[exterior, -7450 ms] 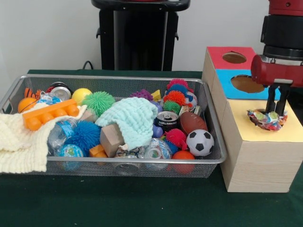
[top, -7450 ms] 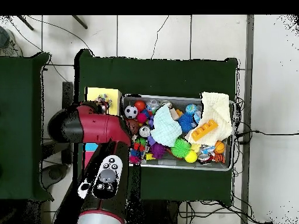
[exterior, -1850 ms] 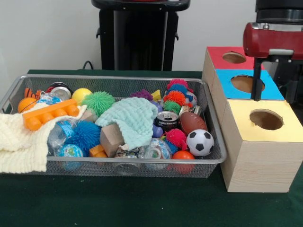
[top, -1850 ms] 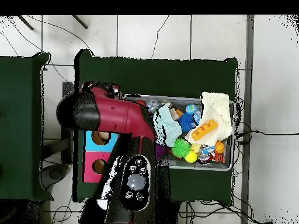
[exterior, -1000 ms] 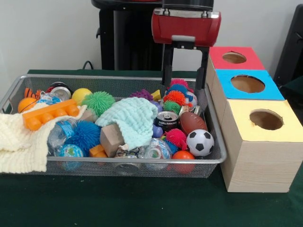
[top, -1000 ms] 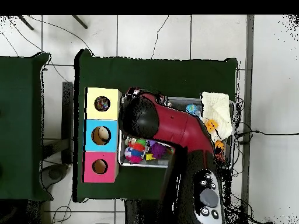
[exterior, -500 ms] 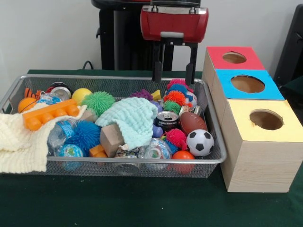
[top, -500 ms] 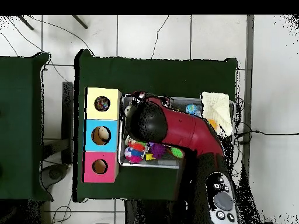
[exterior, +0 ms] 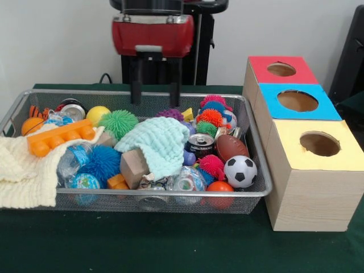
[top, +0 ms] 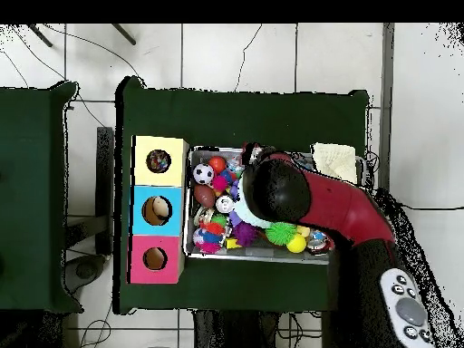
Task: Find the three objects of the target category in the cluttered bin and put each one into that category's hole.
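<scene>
The silver wire-mesh bin (exterior: 170,194) is full of toys and cloths. My gripper (exterior: 154,103) hangs high over the bin's middle, above the mint cloth (exterior: 159,142). It is open and empty. The yellow-topped box with its round hole (exterior: 319,144) stands right of the bin. In the overhead view a multicoloured rag shows inside that hole (top: 159,161). I see no printed rag lying in the bin. In the overhead view my arm (top: 290,195) hides the gripper and the bin's middle.
The blue-topped box (exterior: 297,100) and red-topped box (exterior: 281,69) stand behind the yellow one. A cream cloth (exterior: 23,170) drapes over the bin's left end. A soccer ball (exterior: 240,170), a football (exterior: 231,147), a can (exterior: 200,145) and an orange brick (exterior: 60,136) lie in the bin.
The printed rag that lay on the yellow hole under my gripper has gone into the hole. My open gripper then moved from the boxes leftward high over the bin to its middle.
</scene>
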`<state>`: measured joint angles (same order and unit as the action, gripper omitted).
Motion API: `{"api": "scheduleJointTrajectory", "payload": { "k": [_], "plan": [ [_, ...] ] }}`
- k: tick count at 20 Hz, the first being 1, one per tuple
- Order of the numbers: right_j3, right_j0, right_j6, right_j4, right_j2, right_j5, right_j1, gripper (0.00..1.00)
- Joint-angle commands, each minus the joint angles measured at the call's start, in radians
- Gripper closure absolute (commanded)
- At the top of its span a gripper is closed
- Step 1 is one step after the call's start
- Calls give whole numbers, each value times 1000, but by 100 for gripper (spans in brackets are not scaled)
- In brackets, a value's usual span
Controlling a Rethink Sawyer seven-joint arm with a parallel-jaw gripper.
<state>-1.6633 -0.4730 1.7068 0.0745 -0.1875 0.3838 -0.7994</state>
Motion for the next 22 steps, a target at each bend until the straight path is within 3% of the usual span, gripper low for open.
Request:
{"api": "scheduleJointTrajectory", "payload": {
  "k": [1,6,16,22],
  "plan": [
    [-98,-123,-275,116,-166,153,-12,0],
    [-104,-172,-259,155,-216,176,-29,0],
    [-57,-152,-203,244,-231,203,-15,0],
    [-35,-155,-179,310,-236,152,34,0]
  ]
}}
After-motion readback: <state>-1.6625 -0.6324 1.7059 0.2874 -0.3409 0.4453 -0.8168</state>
